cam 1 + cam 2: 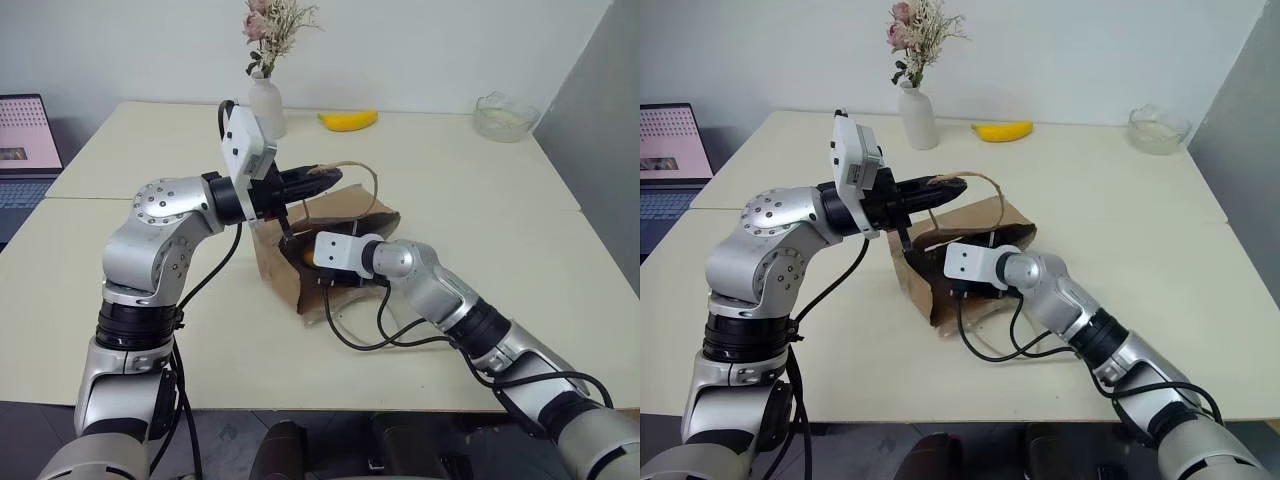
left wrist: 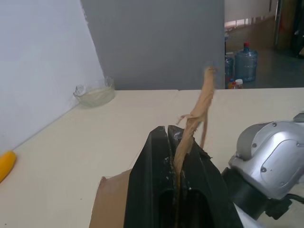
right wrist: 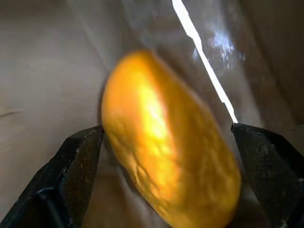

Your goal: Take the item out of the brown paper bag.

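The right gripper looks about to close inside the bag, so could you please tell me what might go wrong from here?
1. The right gripper stands open around the item; on that smooth, rounded skin the fingers could slip as they close.
2. The left gripper holds the brown paper bag by one thin handle, which looks frayed and might tear.
3. Withdrawing could drag the light bag along.
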